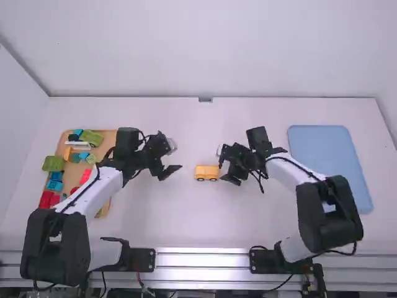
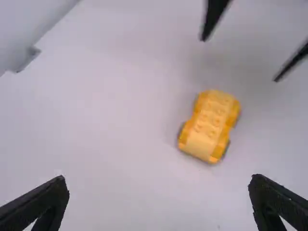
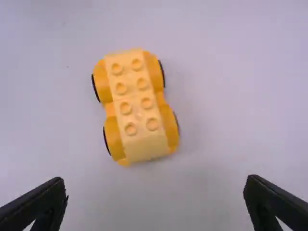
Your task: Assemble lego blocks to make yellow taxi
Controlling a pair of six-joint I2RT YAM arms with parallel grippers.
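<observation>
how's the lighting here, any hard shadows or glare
High view: bright, fairly even light on the table, pale streaks along the metal rail. Left wrist view: faint, soft shadow beside the yellow car. Right wrist view: similar soft shading, no hard edge.

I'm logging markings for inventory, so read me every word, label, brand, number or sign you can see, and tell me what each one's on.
There are none I can read: no legible text on the yellow car, the grippers, the tray of blocks or the blue mat.
</observation>
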